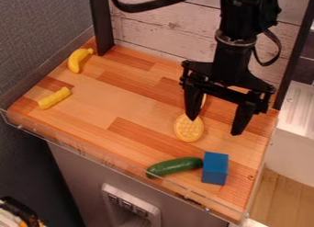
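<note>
Camera view: the end effector (pixel 214 125) was released, its fingers spread, with one fingertip at the yellow disc (pixel 189 131), toward the right edge of the worktop (pixel 101 109). Judged step: alignment. A grasp would have required centring, then closure.

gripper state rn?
Gripper: open, fingers spread wide, holding nothing; one fingertip overlaps the round yellow waffle-patterned toy in view.

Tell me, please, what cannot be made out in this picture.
- Camera view: the end effector hides where the round orange piece may join the strip above.
- Camera view: the top edge cuts off the arm.
- Camera view: the left and bottom edges crop the dark corner object.
</note>
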Available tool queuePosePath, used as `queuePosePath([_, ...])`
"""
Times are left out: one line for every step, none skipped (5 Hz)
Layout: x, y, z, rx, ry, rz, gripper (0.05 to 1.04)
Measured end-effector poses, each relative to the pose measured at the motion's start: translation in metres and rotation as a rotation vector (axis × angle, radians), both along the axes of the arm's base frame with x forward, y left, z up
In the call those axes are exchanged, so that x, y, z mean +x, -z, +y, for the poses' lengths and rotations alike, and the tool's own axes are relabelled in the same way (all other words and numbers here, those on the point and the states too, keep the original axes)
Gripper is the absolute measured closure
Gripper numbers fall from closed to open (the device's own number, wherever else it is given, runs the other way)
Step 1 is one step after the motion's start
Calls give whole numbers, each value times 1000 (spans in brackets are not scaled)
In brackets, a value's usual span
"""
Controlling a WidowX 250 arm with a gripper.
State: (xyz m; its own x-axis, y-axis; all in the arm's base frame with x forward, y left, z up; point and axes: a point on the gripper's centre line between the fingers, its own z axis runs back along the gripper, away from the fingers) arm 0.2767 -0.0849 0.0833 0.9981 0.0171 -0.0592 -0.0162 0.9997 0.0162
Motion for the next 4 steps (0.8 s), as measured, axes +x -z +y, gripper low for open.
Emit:
queuePosePath([10,3,19,6,-102,19,87])
queuePosePath([36,-1,64,4,-293,20,85])
queuePosePath([58,-4,104,0,-396,25,85])
queuePosePath([82,-4,149,-12,-420,28,85])
